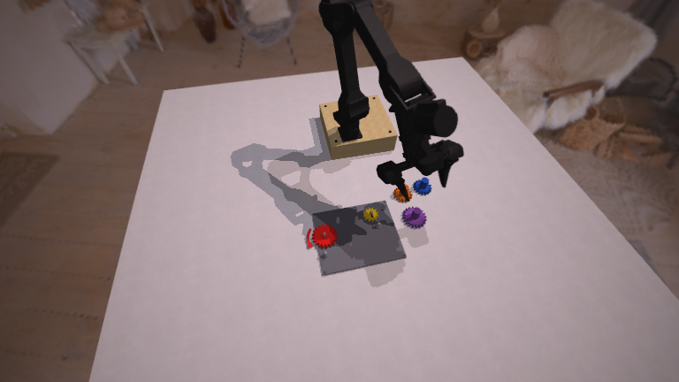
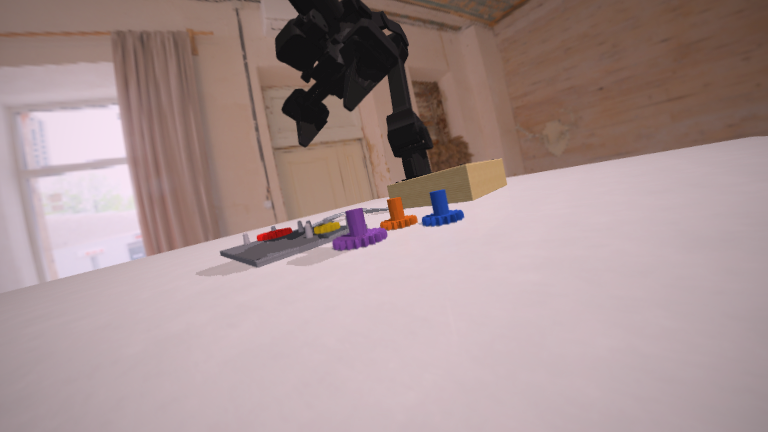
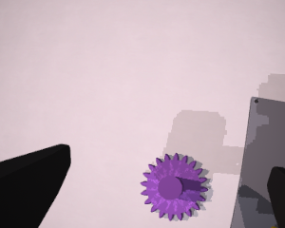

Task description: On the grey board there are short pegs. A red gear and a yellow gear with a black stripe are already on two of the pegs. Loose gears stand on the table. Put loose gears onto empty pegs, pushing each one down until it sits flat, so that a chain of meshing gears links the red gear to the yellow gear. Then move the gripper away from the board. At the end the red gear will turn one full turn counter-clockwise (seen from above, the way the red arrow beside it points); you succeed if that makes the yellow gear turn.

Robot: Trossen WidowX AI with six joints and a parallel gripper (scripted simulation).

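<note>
Wrist view: we see the purple gear (image 1: 414, 217) (image 2: 360, 238) (image 3: 170, 188) standing on the table (image 1: 240, 317) (image 2: 453, 336) (image 3: 85, 71), just beside the grey board (image 1: 370, 252) (image 2: 271, 252) (image 3: 268, 138).
Our gripper (image 1: 425, 193) (image 2: 326, 126) (image 3: 169, 167) hangs above, fingers spread, pinching nothing; the frame cuts off both fingers and most of the board. From the top, one fingertip partly hides the orange gear (image 1: 399, 194) (image 2: 398, 219).

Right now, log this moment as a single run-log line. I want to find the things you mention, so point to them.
pincer (image 1: 423, 193) (image 2: 325, 128) (image 3: 169, 167): open, nothing held | purple gear (image 1: 414, 217) (image 2: 359, 238) (image 3: 170, 188), orange gear (image 1: 400, 194) (image 2: 398, 220), blue gear (image 1: 422, 187) (image 2: 441, 215): off grey board (image 1: 370, 250) (image 2: 266, 253) (image 3: 271, 138) | chain: incomplete
</note>
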